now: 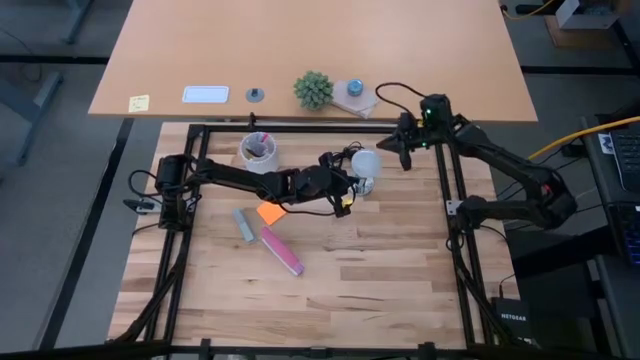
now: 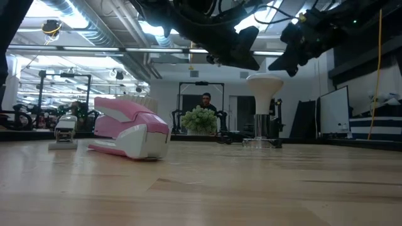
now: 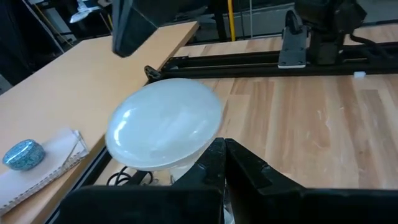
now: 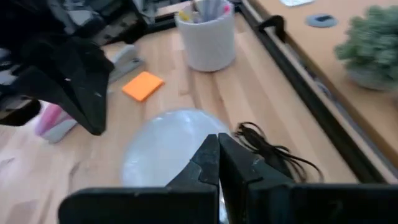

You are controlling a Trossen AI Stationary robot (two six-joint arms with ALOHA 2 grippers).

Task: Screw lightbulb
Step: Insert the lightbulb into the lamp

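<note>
— Where was the bulb (image 1: 366,160)?

— Upright in the socket (image 2: 262,141) at the bench's (image 1: 380,290) far side, round top up, near the cup (image 1: 258,151). I saw both arms meeting over it.

— And the hands?

— My left hand (image 1: 349,187) sat just beside the bulb, fingers pressed together, gripping nothing. My right hand (image 1: 405,160) hovered on the other side, likewise closed and empty.

frosted smooth lightbulb (image 3: 165,124); pale grained wood table (image 1: 380,270); glossy pink plastic stapler (image 2: 129,129)
</note>
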